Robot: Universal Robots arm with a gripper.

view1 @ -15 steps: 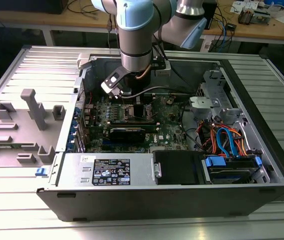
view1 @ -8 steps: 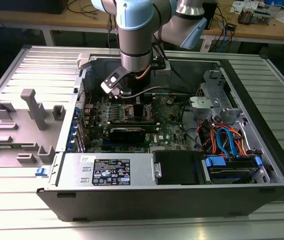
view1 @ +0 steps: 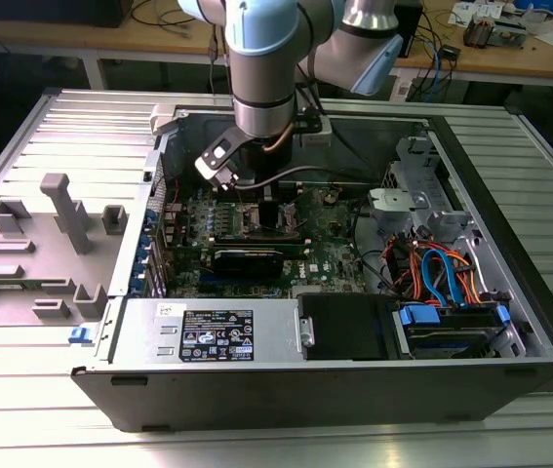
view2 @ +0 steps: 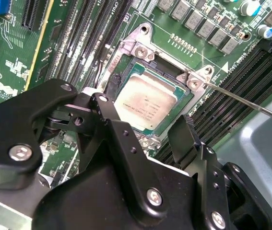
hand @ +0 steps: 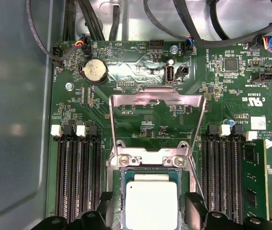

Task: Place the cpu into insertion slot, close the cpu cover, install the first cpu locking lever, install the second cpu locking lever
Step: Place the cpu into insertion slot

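Note:
The cpu (hand: 152, 203) (view2: 145, 103), a flat square chip with a dull silver top, lies flat inside the insertion slot (view2: 143, 48) on the green motherboard. My gripper (hand: 150, 213) (view2: 140, 112) hovers just over it, open, one black finger (hand: 106, 213) on each side of the chip with a gap to it. The cpu cover (hand: 157, 97), a thin silvery frame, stands raised at the far edge of the slot. A thin wire lever (view2: 251, 103) sticks out beside the slot. In the exterior view the gripper (view1: 261, 200) is low inside the computer case.
Long black memory slots (hand: 76, 177) flank the socket on both sides. A coin battery (hand: 94, 71) and cables lie beyond the cover. The silver power-supply box (view1: 217, 336), a drive bay with blue and orange cables (view1: 442, 283) and a grey fixture (view1: 52, 244) surround the board.

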